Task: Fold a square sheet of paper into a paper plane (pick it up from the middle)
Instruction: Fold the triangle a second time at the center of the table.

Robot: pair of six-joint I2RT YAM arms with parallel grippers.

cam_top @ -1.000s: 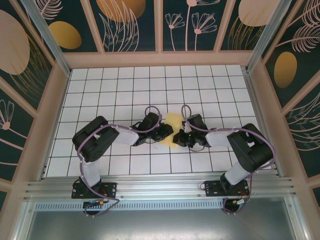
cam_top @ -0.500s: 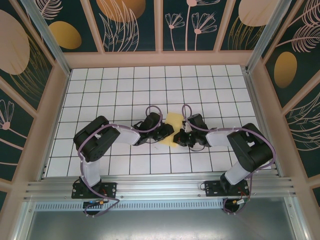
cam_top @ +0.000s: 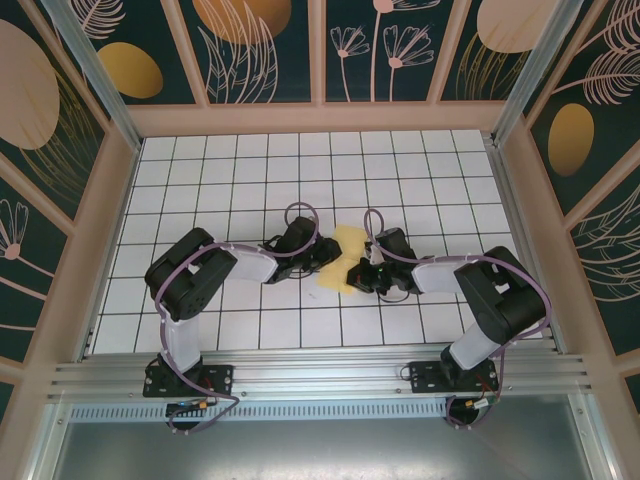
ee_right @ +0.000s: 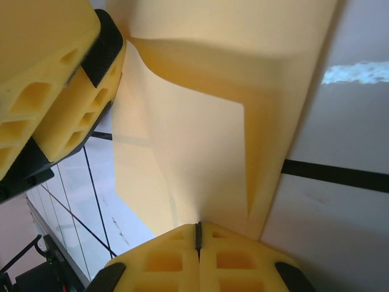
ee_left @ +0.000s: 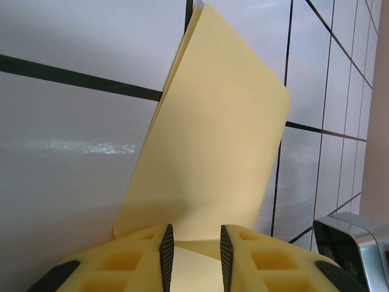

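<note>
Right wrist: our right gripper (ee_right: 197,230) clamps the square sheet of paper (ee_right: 200,140); with the left gripper (ee_left: 196,244) narrowly parted astride it, we should crease gently.

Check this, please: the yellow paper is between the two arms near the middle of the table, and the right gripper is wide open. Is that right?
Not quite. The right gripper is shut on the yellow paper; the right wrist view shows its fingers pressed together on the sheet's edge. The rest is correct.
</note>
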